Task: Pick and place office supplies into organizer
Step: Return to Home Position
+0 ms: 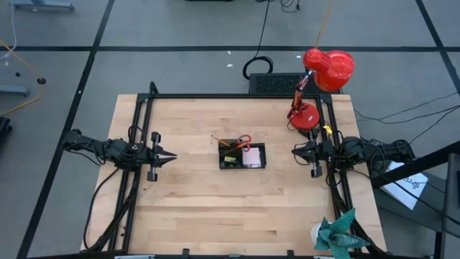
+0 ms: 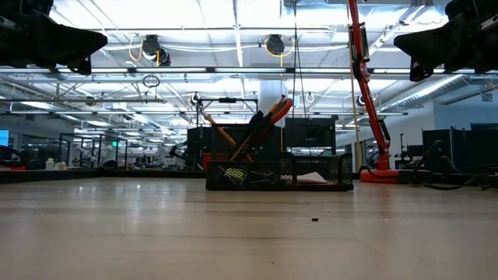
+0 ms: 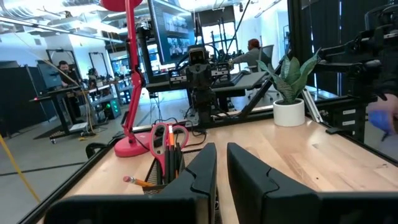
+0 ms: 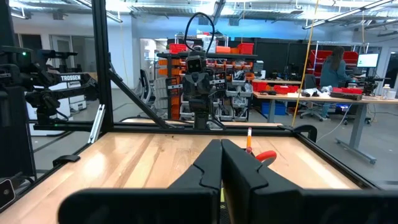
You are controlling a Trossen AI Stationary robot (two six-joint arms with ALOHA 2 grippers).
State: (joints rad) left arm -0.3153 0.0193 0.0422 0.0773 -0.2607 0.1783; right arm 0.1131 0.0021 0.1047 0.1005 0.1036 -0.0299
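One organizer (image 1: 242, 167), one scissors (image 1: 244, 139), one pink pad (image 1: 252, 157), left gripper (image 1: 171, 155), right gripper (image 1: 295, 151)

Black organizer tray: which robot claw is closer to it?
Right. Seen from above, the right gripper is a short gap from the organizer; the left gripper, on the opposite side, is farther off.

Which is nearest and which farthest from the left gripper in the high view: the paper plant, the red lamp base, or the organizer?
Measured from the left gripper, at the left side of the table:
1. Organizer, at the centre.
2. Red lamp base, at the right edge, upper in the picture.
3. Paper plant, at the lower right corner.
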